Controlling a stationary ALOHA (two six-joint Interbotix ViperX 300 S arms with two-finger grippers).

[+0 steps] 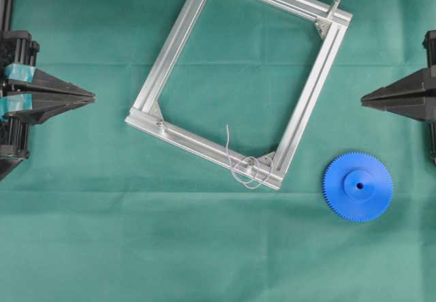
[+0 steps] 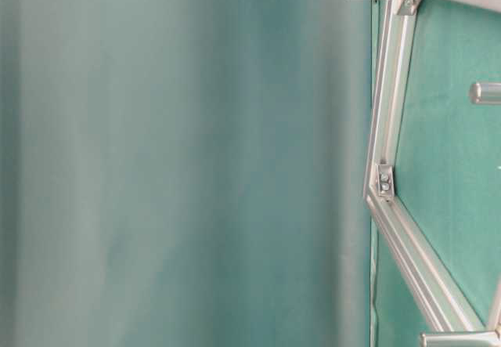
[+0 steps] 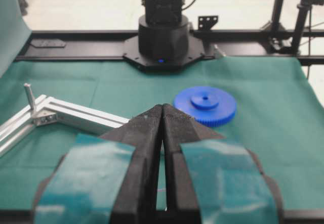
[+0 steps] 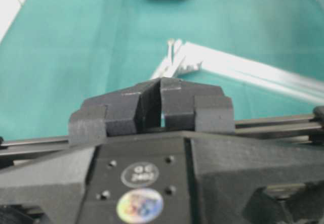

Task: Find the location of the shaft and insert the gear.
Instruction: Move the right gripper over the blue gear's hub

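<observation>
Shaft [image 1: 253, 166]: short silver-grey pin standing at one corner of the aluminium frame [image 1: 178, 35], the corner nearest the gear, with pale wire loops [image 1: 242, 168] curling around it and trailing a little way into the frame's opening. Not distinguishable in the wrist views.

Gear [image 1: 357, 186]: bright blue toothed wheel lying flat on the green cloth [image 1: 102, 240], hub up, centre hole visible; near the shaft's corner of the frame but clear of it, touching nothing else.

Bare peg [image 1: 334, 6]: plain silver, no wire, upright at the frame corner along the same rail from the shaft, well apart from the gear.

Frame itself: square, flat on the cloth, turned at an angle, brackets in the corners.

Left gripper [image 1: 92, 98]: off the frame's side opposite the gear, apart from it, fingers pressed together tip to tip, teal tape [image 3: 83, 176] on both, nothing between them.

Right gripper [image 1: 363, 99]: off the frame's right side, above the gear in the overhead view, hovering apart from both, jaws closed together, holding nothing.
</observation>
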